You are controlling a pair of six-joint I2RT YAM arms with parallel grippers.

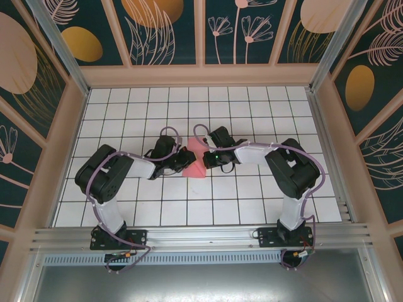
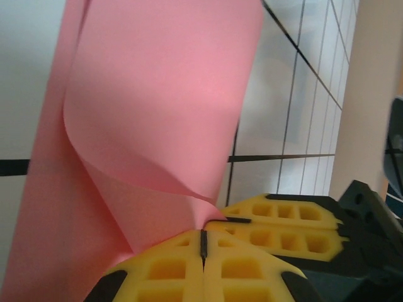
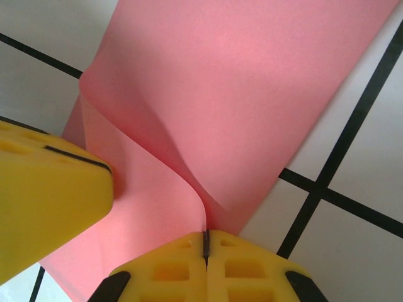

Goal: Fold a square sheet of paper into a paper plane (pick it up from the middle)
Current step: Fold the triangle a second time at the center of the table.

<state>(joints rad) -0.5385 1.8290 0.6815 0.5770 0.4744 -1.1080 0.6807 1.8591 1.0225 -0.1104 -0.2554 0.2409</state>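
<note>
While both arms are reaching inward from the near edge of the table (image 1: 252,107), their wrists are converging over the middle tiles, elbows bowed outward. Left gripper (image 2: 203,242) is pinching with jaws pressed fully together, and a pink edge is disappearing into the seam between its yellow pads. Right gripper (image 3: 204,244) is doing the same from the opposite side, jaws closed flat on the same material. Each wrist view is catching the other gripper's yellow fingers just beside its own, so the two pinch points are sitting almost touching. Square sheet of paper (image 1: 195,167) is lying between the grippers, held at about its middle, and is curling away from both pinches in a soft roll rather than a sharp crease. From above, its long axis is running near to far, across the line joining the two grippers, with one lobe toward the bases and a smaller one toward the back wall. Neither arm is nearer; the sheet is sitting level with both. Cannot tell whether the near lobe is resting on the tiles or hanging just clear. Judgement: folding is already under way, and any next move is depending on the left pinch travelling while the right one is staying still, otherwise the thin sheet is likely to tear or slip.
</note>
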